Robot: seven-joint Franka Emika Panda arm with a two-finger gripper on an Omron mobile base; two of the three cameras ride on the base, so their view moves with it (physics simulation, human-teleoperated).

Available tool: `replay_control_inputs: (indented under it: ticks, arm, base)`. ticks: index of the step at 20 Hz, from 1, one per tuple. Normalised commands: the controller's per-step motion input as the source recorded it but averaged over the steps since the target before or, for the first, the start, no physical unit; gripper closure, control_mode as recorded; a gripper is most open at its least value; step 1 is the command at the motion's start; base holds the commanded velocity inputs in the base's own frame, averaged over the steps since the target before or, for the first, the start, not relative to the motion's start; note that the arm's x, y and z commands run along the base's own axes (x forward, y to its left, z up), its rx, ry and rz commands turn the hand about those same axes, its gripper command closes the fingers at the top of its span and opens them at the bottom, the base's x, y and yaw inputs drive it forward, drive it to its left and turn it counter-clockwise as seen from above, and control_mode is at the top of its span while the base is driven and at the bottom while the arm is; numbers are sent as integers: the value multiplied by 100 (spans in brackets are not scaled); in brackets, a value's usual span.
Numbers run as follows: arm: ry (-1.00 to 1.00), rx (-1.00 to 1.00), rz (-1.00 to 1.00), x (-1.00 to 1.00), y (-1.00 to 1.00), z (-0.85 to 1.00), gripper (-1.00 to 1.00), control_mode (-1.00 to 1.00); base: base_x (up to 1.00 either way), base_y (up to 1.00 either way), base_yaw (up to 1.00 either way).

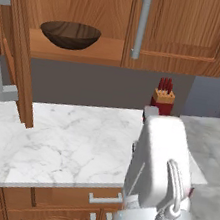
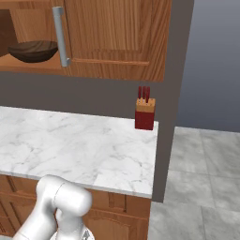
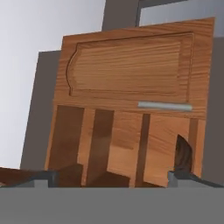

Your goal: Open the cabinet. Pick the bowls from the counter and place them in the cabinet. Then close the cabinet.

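Left base view: the cabinet point(image 1: 180, 32) has its left door point(image 1: 15, 50) swung open, and the dark wooden bowl point(image 1: 70, 34) sits inside at 11 o'clock. The counter point(image 1: 66, 140) carries a knife block point(image 1: 163, 98). The wooden bowl's placement and door closing remain. The jaws are open.

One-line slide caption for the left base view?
Wooden bowl sits inside the open cabinet above the marble counter.

A dark grey wall point(image 1: 95, 87) runs behind the worktop, and pale grey marbled floor tiles point(image 2: 201, 187) spread to the right — a red knife block point(image 2: 145, 112) stands near the corner.
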Motion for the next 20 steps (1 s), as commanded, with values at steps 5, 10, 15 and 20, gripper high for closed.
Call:
replay_control_inputs:
  ticks: [5,10,15,20]
  arm:
    - [-30,-16,-23,0,100,-34,-100,-100]
    - [8,-19,-9,0,96,-8,-100,-100]
    - [8,-2,0,0,71,0,-100,-100]
    - [11,0,0,3,80,0,-100,-100]
  base:
    - [0,0,0]
    - [0,0,0]
    - [0,0,0]
    - [0,0,0]
